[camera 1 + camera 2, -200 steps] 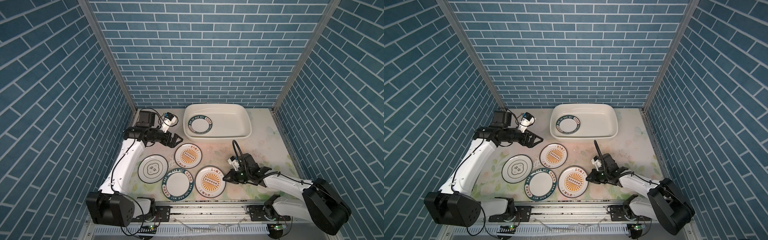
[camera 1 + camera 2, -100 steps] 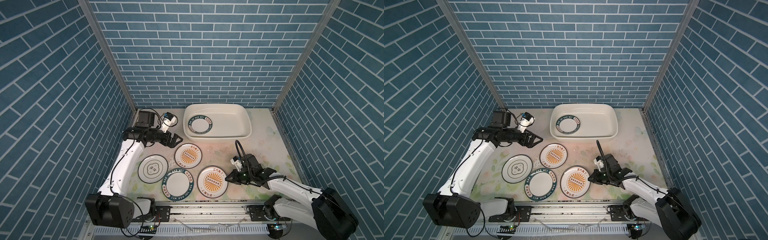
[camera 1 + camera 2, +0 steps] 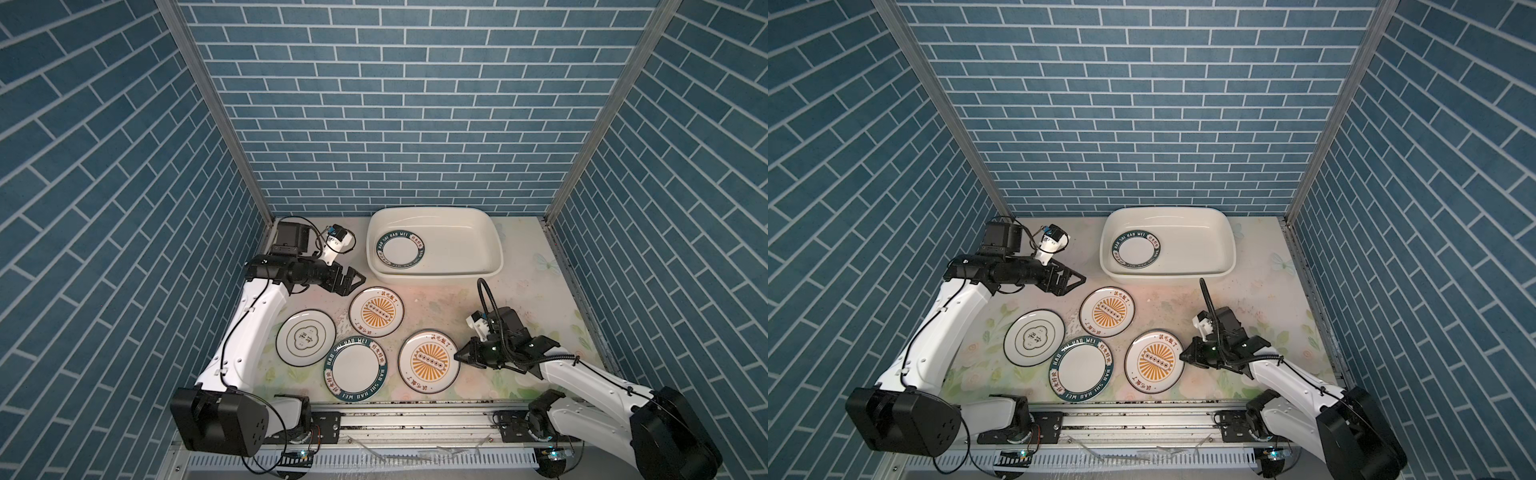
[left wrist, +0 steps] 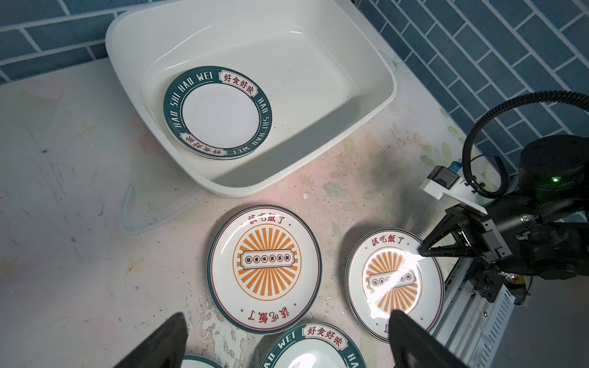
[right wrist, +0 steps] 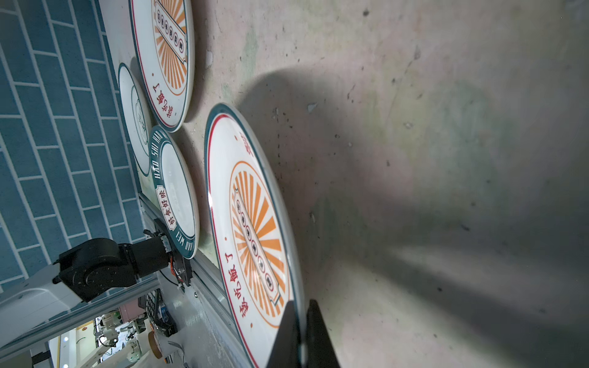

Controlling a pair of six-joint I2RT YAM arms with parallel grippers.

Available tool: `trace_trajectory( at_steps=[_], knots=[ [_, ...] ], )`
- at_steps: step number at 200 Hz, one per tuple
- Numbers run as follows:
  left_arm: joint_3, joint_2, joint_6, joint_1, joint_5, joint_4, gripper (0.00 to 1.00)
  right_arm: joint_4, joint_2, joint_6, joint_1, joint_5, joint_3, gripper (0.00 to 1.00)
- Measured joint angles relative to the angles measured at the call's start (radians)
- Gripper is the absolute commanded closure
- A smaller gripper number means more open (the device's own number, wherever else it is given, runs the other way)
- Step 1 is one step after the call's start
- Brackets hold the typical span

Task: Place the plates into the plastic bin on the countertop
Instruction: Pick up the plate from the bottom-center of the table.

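Note:
The cream plastic bin [image 3: 496, 249] stands at the back of the flowered countertop [image 3: 519, 291] with a teal-lettered plate [image 3: 400, 252] lying inside. On the countertop lie two sunburst plates [image 3: 376, 311], a cloud-emblem plate [image 3: 305, 337] and a second teal-lettered plate [image 3: 356, 369]. My right gripper [image 3: 458, 356] is shut on the right rim of the near sunburst plate [image 3: 429, 361]. The wrist view shows that rim pinched between the fingers [image 5: 288, 331]. My left gripper [image 3: 355, 284] hovers open and empty left of the bin, above the far sunburst plate [image 4: 266, 264].
Blue brick walls enclose the countertop on three sides. A metal rail [image 3: 415, 419] runs along the front edge, just beyond the near plates. Bare countertop [image 3: 1258, 299] lies between the bin and my right arm.
My right gripper has drawn the near sunburst plate slightly to the right, away from the teal-lettered plate, as the arm's elbow swung. The left arm has stayed in place.

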Motion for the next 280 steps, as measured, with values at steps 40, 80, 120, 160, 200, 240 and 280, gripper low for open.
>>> trace_trajectory(
  at_steps=[40, 80, 120, 160, 200, 240, 280],
  knots=[
    [0.000, -0.002, 0.000, 0.000, -0.002, 0.000, 0.00, 0.000, -0.012, 0.000, -0.016, -0.033, 0.011, 1.00],
    [0.000, -0.002, 0.000, 0.000, -0.008, 0.000, 0.01, -0.023, -0.012, -0.003, -0.021, -0.058, 0.040, 1.00],
    [0.009, -0.002, 0.000, 0.000, -0.020, 0.000, 0.01, -0.050, -0.011, -0.003, -0.026, -0.077, 0.091, 1.00],
    [0.010, -0.002, 0.000, 0.000, -0.024, -0.001, 0.00, -0.074, -0.007, -0.010, -0.027, -0.091, 0.128, 1.00],
    [0.012, -0.007, 0.000, 0.000, -0.026, -0.001, 0.00, -0.101, 0.001, -0.014, -0.028, -0.101, 0.177, 1.00],
    [0.011, -0.026, 0.000, 0.000, -0.027, 0.000, 0.00, -0.114, 0.018, -0.029, -0.031, -0.110, 0.214, 1.00],
    [0.011, -0.044, -0.003, 0.003, -0.037, 0.000, 0.00, -0.120, 0.038, -0.034, -0.035, -0.120, 0.250, 1.00]
  ],
)
